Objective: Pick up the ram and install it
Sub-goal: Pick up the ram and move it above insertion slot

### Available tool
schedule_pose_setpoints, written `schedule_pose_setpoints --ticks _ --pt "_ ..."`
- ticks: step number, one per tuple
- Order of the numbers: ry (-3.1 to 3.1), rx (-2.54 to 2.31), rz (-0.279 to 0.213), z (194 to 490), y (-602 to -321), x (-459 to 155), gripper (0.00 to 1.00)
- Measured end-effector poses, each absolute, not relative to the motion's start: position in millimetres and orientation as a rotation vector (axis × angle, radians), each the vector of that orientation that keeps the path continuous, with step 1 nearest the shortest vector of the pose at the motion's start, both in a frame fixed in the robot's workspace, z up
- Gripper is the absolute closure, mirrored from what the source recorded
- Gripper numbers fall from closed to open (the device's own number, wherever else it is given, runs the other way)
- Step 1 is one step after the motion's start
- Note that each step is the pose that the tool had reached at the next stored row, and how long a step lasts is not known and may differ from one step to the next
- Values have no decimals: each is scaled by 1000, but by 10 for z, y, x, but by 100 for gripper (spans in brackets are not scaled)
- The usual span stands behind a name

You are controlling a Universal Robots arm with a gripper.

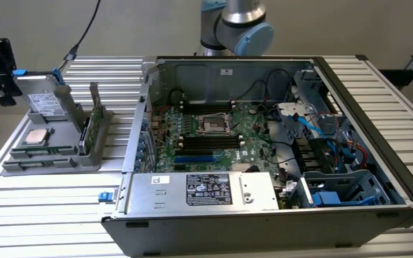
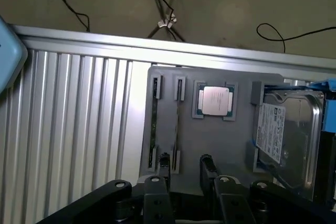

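Wrist view: the fingers (image 2: pixel 164 161) stand apart and empty over the gray holder (image 2: pixel 189 135), where the ram (image 2: pixel 154 124) sits on edge in a slot. On the bench (image 1: pixel 49 215), the holder lies at nine o'clock from the computer case (image 1: pixel 264 231). Closing off-centre could catch the slot wall and tilt or jam the thin board.
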State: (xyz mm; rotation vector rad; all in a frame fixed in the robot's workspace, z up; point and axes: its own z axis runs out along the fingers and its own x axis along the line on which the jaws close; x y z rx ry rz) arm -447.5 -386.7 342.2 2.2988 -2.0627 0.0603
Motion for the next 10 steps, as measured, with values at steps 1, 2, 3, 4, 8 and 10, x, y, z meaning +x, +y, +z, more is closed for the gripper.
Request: schedule_pose_setpoints --ticks 1,2,3,4,8,10 --pt "-2063 2299 60 3404 -3874 -4506 64" --pt "-2063 2299 60 3385 -3887 -4532 64" --pt "-2062 2299 60 3367 -3906 -4548 64" --pt "-2063 2300 59 3349 -3934 -4556 64" --pt "-2067 2305 51 3276 -4056 -4559 64" --pt "-2068 2308 48 3247 -4110 -4559 64"
